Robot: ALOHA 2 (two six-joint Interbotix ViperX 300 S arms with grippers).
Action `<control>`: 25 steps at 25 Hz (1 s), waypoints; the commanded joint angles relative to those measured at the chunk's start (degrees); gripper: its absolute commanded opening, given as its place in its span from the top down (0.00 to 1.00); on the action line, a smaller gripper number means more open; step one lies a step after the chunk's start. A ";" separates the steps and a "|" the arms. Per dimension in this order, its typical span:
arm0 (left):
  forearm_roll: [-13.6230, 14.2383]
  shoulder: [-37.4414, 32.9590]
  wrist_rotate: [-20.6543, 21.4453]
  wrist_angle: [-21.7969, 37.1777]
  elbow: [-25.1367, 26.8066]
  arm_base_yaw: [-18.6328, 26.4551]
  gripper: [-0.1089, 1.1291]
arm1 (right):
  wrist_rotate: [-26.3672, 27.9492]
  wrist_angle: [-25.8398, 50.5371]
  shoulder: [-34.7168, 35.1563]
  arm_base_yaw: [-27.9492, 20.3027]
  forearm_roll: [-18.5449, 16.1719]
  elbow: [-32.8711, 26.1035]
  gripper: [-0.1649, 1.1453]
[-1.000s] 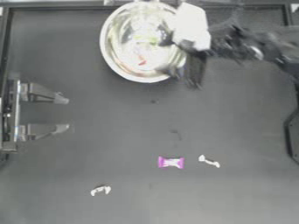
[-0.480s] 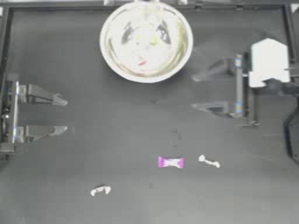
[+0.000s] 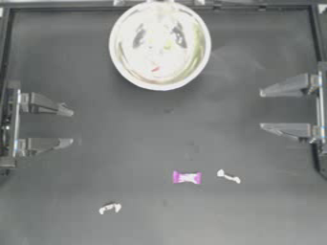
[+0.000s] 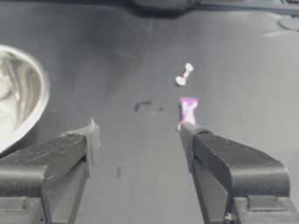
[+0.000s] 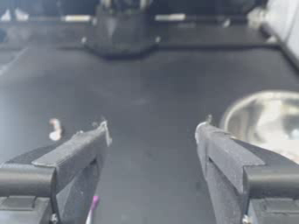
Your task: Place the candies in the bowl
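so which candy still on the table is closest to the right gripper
The whitish candy just right of the magenta candy; the other whitish candy lies far off toward the left side.

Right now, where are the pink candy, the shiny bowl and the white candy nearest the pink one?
Magenta candy (image 3: 186, 177): top view, on its wrapped middle.
Bowl (image 3: 120, 67): top view, on its pale rim.
Whitish candy (image 3: 228, 176): top view, on its middle, right of the magenta one.

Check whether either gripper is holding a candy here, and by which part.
Nothing is held. The left gripper and the right gripper both stand open and empty at the table's sides.
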 commanded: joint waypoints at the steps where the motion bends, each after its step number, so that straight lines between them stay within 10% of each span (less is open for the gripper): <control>1: 0.09 0.44 0.00 1.85 -2.46 0.00 0.16 | -0.09 -0.70 0.35 -0.09 0.18 -0.62 0.17; 15: 1.85 16.61 -9.58 22.94 -16.08 -8.35 0.15 | 0.00 -1.23 0.53 -0.09 1.49 -0.26 0.17; 25: 18.81 29.97 -30.32 30.15 -22.85 -15.38 0.15 | -0.09 -1.23 0.70 -0.09 2.02 -0.18 0.17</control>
